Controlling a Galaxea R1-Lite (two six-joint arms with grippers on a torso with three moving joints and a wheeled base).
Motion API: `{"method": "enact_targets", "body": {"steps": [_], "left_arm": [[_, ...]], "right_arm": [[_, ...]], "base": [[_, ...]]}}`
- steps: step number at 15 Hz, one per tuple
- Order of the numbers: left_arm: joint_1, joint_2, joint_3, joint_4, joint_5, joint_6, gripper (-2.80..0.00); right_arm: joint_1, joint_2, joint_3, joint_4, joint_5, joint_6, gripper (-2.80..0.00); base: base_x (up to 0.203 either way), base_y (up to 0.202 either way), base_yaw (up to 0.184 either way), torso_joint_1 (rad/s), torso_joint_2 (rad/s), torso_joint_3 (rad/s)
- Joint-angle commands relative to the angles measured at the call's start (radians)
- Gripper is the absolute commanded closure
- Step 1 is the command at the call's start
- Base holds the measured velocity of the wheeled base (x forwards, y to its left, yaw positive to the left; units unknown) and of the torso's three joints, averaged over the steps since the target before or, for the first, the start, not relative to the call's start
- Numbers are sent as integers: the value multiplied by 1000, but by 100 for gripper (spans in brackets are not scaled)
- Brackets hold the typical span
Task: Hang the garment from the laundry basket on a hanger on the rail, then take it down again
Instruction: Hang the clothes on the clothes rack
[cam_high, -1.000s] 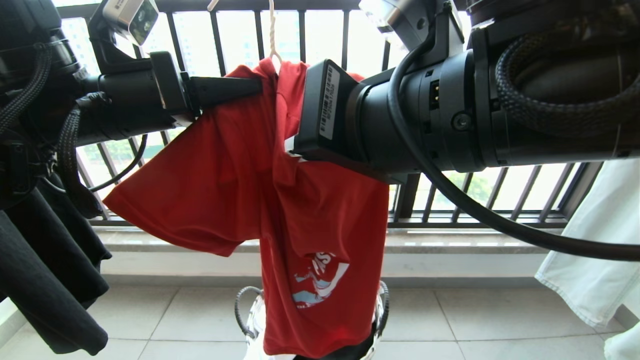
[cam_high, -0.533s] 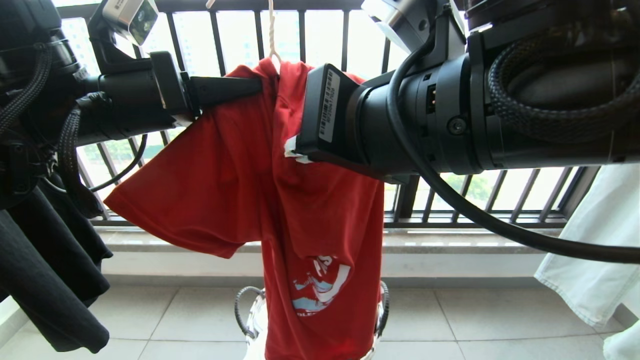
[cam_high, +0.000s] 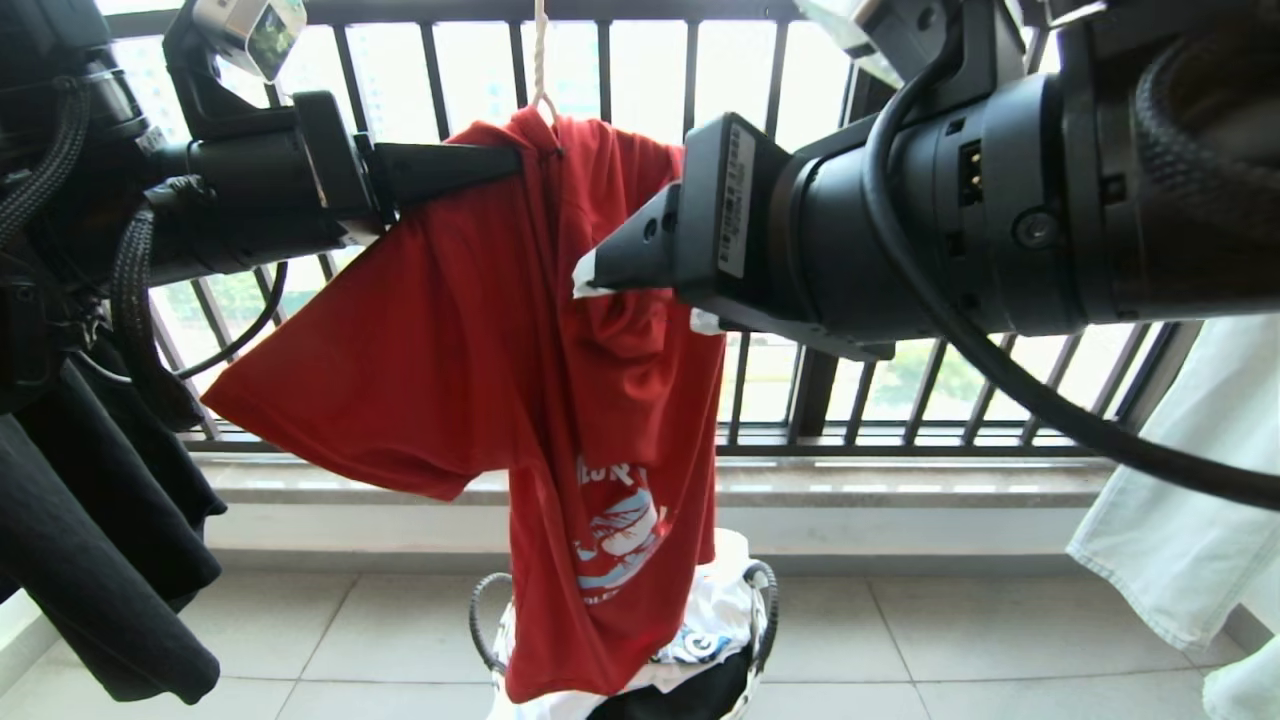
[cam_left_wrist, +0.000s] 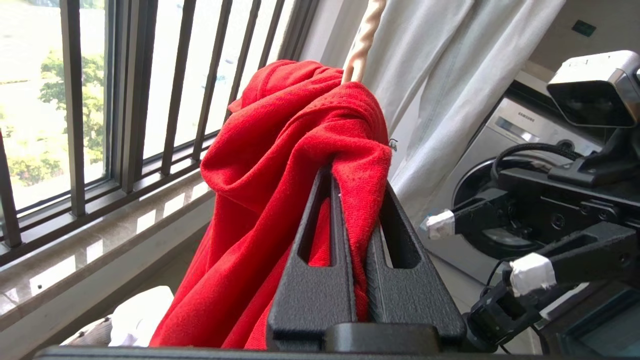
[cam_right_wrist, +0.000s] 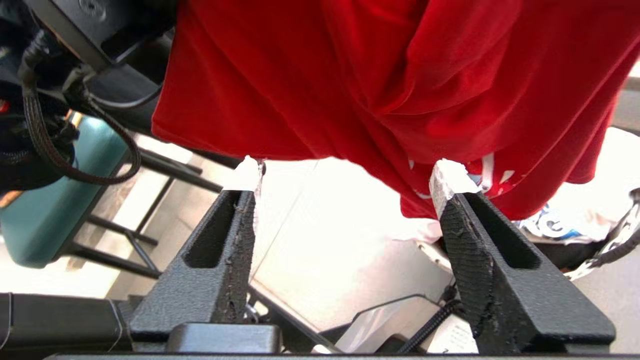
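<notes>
window railing (cam_high: 640, 120): black upright bars, seen across the back of the head view above a pale stone sill.

pale grey garment (cam_high: 1190, 500): hung at the right edge of the head view, well apart from the red shirt.

black garment: hung at the left edge, beneath the left arm.

garment (cam_high: 470, 340): red t-shirt, draped from its collar over the hanger (cam_high: 540, 60), of which only a thin pale twisted neck is seen rising out of the top of the view. the body is bunched into folds; one sleeve is spread out to the left; the blue-white chest graphic is turned toward the camera low down. the hem is hung down to the laundry basket (cam_high: 765, 610), partly covering it; whether it is touched cannot be told.

laundry basket: stood on the tiled floor directly under the shirt, with white and dark cloth heaped in it.

left gripper (cam_left_wrist: 357, 185): held level at the collar, just beside the hanger neck; its fingers are clamped on a fold of the red cloth.

right gripper (cam_right_wrist: 345, 170): placed just beside the shirt's folds; its white-taped fingers are spread wide, nothing held between them.
</notes>
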Motion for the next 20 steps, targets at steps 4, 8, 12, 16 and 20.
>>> {"method": "enact_targets", "body": {"steps": [4, 8, 12, 16, 20], "left_arm": [[0, -16, -1, -3, -5, -4, 0], [0, -26, 2, -3, -5, -10, 0], [0, -35, 4, -3, -5, -10, 0], [4, -41, 4, -3, -4, -10, 0], [8, -42, 3, -3, -4, -10, 0]], "right_arm": [[-96, -68, -33, -7, -69, -89, -280], [-142, -38, -32, -15, -71, -131, -280], [-155, 82, -33, -159, -70, -147, -280], [-173, 131, -35, -208, -69, -145, -280], [-179, 146, -27, -208, -68, -135, 0]], "base": [[0, 0, 0, 0, 0, 0], [0, 0, 0, 0, 0, 0], [0, 0, 0, 0, 0, 0], [0, 0, 0, 0, 0, 0], [0, 0, 0, 0, 0, 0]]}}
